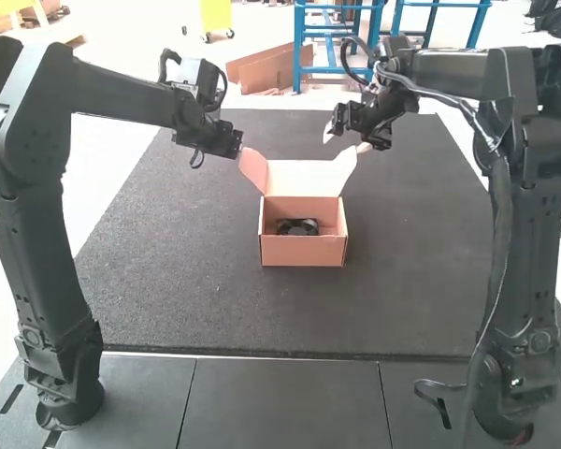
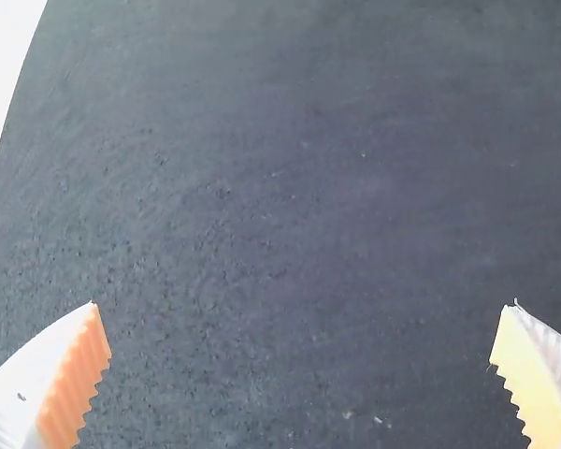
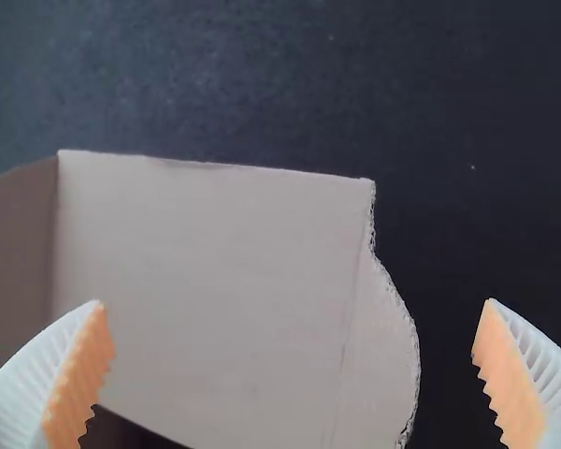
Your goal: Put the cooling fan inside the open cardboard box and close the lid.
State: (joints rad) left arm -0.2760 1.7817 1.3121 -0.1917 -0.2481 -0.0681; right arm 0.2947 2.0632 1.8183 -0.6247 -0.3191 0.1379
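Plainly, left hand (image 1: 232, 146) and right hand (image 1: 348, 137) spread wide near the open cardboard box (image 1: 302, 249).

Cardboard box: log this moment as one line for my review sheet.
cooling fan: inside cardboard box | lid: upright, not closed | left gripper: open, over mat | right gripper: open, facing lid
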